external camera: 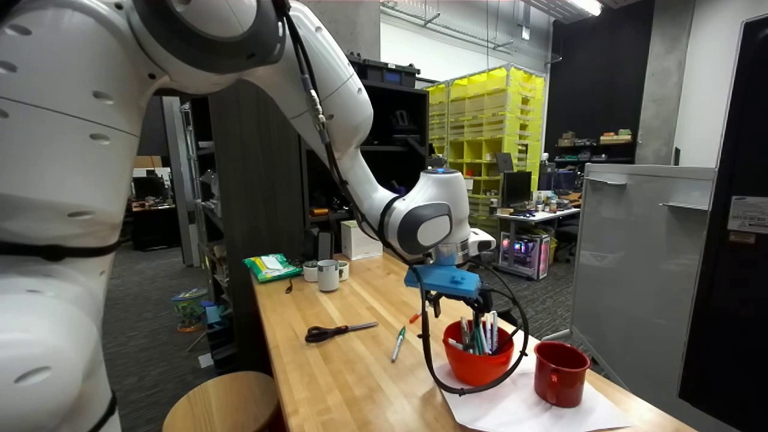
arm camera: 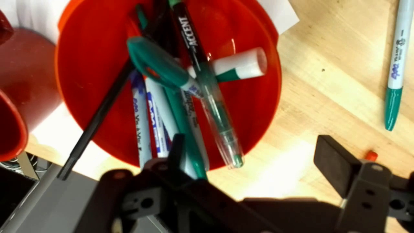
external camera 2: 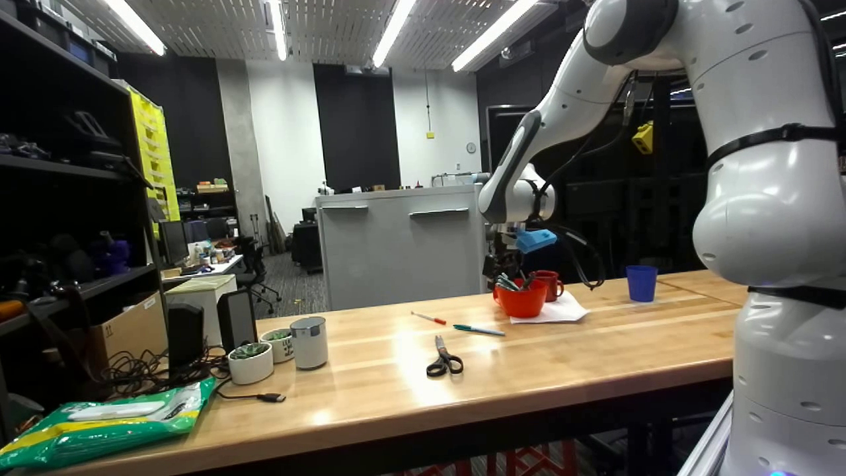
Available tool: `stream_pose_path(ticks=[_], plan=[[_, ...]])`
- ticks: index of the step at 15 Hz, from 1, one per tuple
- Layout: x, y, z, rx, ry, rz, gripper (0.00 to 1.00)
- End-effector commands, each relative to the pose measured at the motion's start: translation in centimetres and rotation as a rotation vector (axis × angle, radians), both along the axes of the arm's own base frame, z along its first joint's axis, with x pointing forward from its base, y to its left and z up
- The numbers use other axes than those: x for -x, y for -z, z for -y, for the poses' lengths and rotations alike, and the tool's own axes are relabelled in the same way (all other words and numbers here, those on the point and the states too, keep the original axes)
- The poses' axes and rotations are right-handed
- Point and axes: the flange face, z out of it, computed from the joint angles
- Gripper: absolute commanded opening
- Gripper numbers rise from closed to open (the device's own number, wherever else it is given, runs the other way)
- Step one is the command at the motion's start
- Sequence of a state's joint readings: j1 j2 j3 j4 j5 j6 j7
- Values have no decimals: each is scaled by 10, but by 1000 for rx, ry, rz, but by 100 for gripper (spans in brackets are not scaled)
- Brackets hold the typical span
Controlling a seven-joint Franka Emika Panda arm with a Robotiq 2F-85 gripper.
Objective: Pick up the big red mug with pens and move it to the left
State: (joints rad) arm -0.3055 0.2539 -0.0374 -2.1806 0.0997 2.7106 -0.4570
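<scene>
Saw gripper [arm camera: 250, 153] spread wide over edge of big red mug [external camera: 474, 367], gripping nothing; likely that wide to straddle the wall and clear pens [arm camera: 179, 119]. Found mug upright on white paper [external camera: 498, 408], maybe a makeshift mat, atop surface [external camera: 336, 372], just beside narrower dark red mug [external camera: 561, 378]. Looked bright, bowl-like; crammed with white, green, dark pens leaning askew.

This is looking like a robotics lab or workshop: a Franka Panda arm [external camera 2: 763, 205] is standing at a wooden worktop [external camera 2: 370, 370], well-filled black shelving [external camera 2: 66, 198] is lining one end, and a yellow storage rack [external camera: 480, 123] is showing rows of compartments. Farther back, a monitor [external camera: 516, 191] is standing above a tower computer [external camera: 523, 257] with a glowing interior. Strip lights [external camera 2: 496, 34] are running along a slatted ceiling [external camera 2: 340, 39], and a bare concrete pillar [external camera 2: 236, 139] is rising at the rear.
</scene>
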Motion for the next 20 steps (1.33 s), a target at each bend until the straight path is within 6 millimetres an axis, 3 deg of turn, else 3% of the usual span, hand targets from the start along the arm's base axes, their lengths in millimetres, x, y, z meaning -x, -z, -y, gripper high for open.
stream_pose_path(ticks=[1,8,20], plan=[[23,-17,-13,14,4,-2,100],[40,-23,-28,35,-9,-34,100],[25,-2,-38,30,-47,-56,100]])
